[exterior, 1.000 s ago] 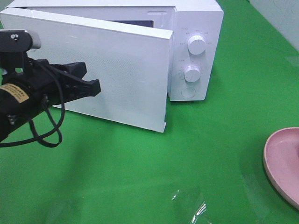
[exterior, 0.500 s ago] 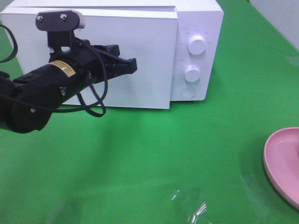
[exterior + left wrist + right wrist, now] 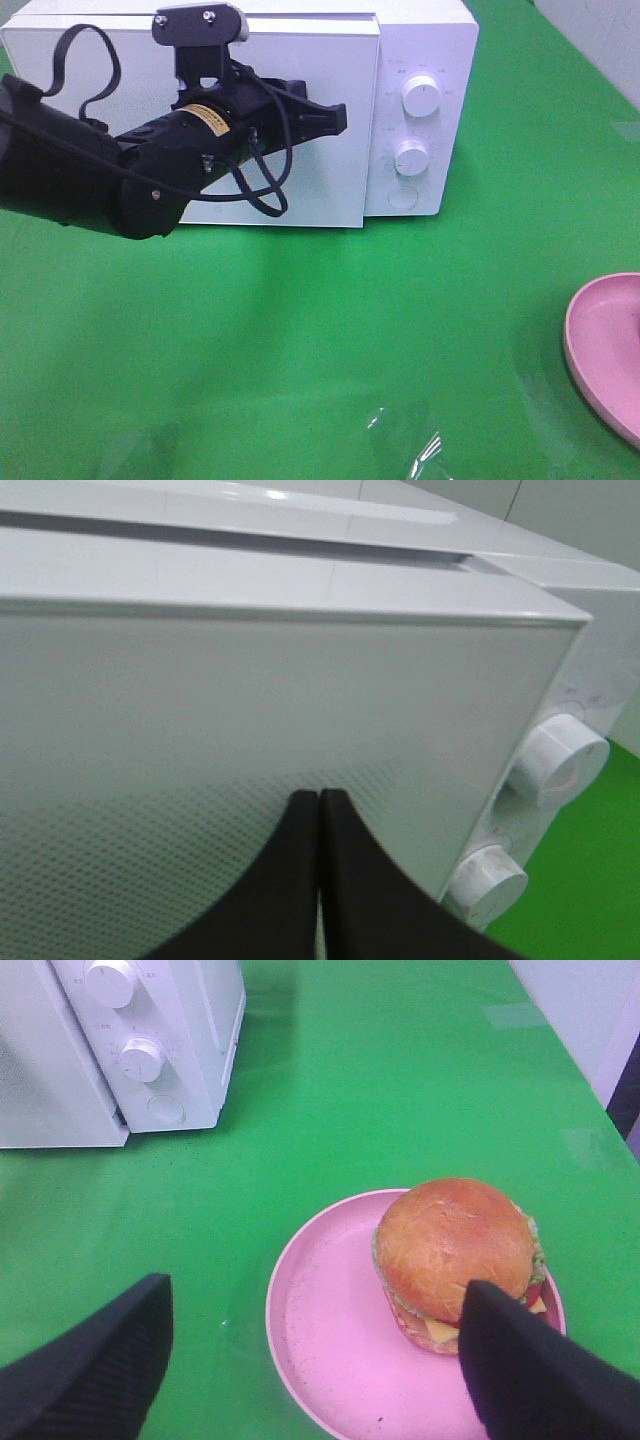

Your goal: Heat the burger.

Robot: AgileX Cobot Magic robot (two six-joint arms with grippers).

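Left pincer (image 3: 318, 810): jaws pressed together, holding nothing; its tips are right at the white microwave door (image 3: 300, 130), close to the door's edge by the dial panel.
Microwave (image 3: 430, 60): directly ahead of the left pincer, door nearly shut but still slightly ajar; two round knobs (image 3: 421, 97) lie just past the pincer's tips, on the panel side.
Right pincer (image 3: 310, 1345): jaws spread wide, gripping nothing, hanging above the green table (image 3: 380, 1080).
Burger (image 3: 455, 1260): sits on the pink plate (image 3: 320, 1330) below the right pincer, toward the finger (image 3: 530, 1380) on one side, which overlaps its edge in the wrist view; whether they touch cannot be told.
Burger versus left pincer: well apart; the burger is outside the microwave.
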